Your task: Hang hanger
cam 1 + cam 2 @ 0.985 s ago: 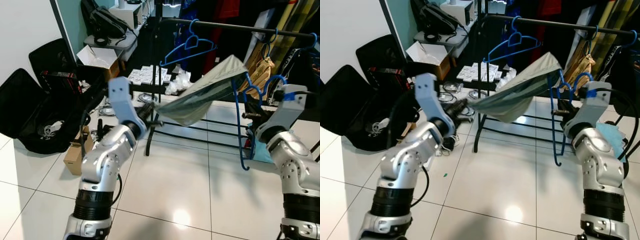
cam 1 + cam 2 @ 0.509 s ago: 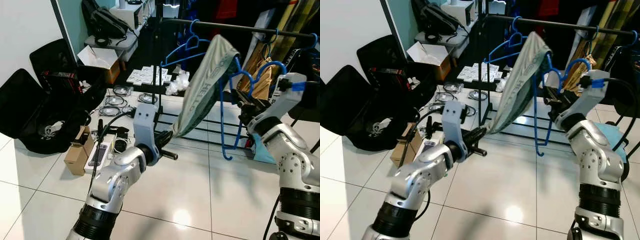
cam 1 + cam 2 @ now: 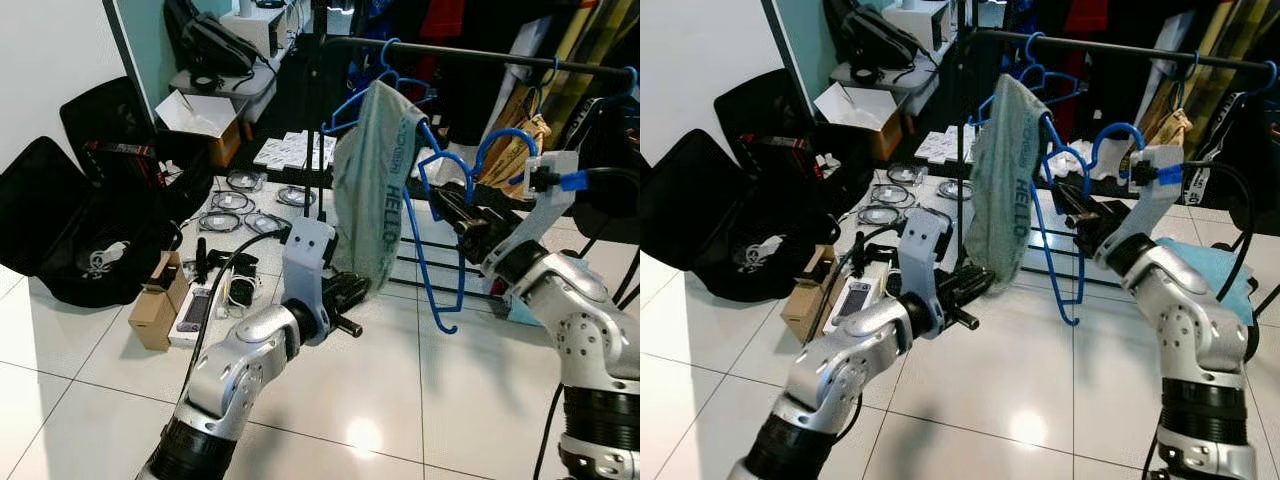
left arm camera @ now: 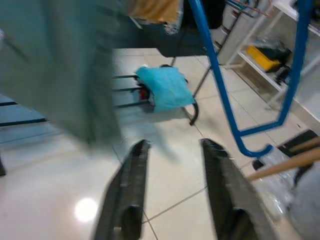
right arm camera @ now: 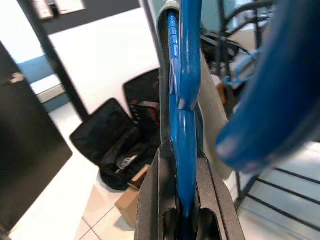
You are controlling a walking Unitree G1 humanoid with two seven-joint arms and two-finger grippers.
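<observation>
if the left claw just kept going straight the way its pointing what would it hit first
Probably the tiled floor. The open left claw aims past the hanging grey-green garment and the blue hanger, though depth is hard to judge.

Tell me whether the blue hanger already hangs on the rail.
No: the blue hanger is held below the rail in the right tool, its hook unattached.

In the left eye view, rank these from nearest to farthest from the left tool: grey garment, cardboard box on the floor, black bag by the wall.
1. Grey garment: hangs just above and beside the left tool, its hem close by.
2. Cardboard box: on the floor, off to the robot's left.
3. Black bag: farthest, farther left against the white wall.
</observation>
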